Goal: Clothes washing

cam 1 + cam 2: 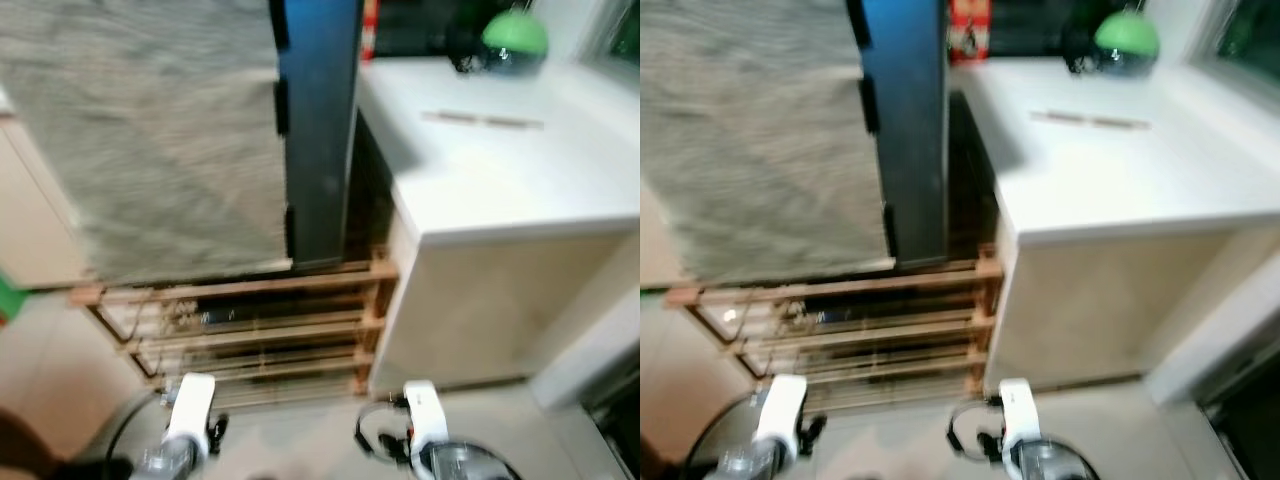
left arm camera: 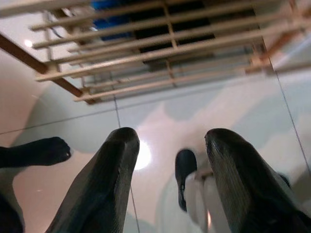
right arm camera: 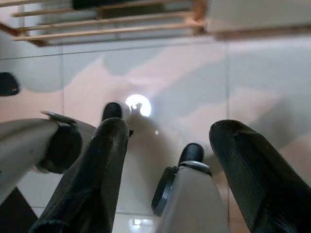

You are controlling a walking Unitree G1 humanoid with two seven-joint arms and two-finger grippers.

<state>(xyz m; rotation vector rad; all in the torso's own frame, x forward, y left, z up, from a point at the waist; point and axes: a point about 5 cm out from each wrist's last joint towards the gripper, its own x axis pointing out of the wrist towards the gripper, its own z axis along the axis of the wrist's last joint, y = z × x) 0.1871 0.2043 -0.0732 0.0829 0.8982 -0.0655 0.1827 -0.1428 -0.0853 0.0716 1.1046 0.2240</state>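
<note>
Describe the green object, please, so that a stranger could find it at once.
Start at the white counter on the right. At its far end sits the round green object, in front of something dark. It is the counter's one bright green thing; the thin sticks nearby lie flat and pale.

**Colours in front of the robot**

A grey, finely streaked cloth (image 1: 150, 130) is filling the upper left of the frame. Beside it a dark blue panel (image 1: 320, 120) is standing. The slatted rack (image 1: 250, 320) is showing warm brown wood. The counter (image 1: 500, 170) is shining white over a beige front, with a green round object (image 1: 515, 35) at the upper right. The floor tiles (image 2: 194, 102) are looking glossy pale beige.
</note>
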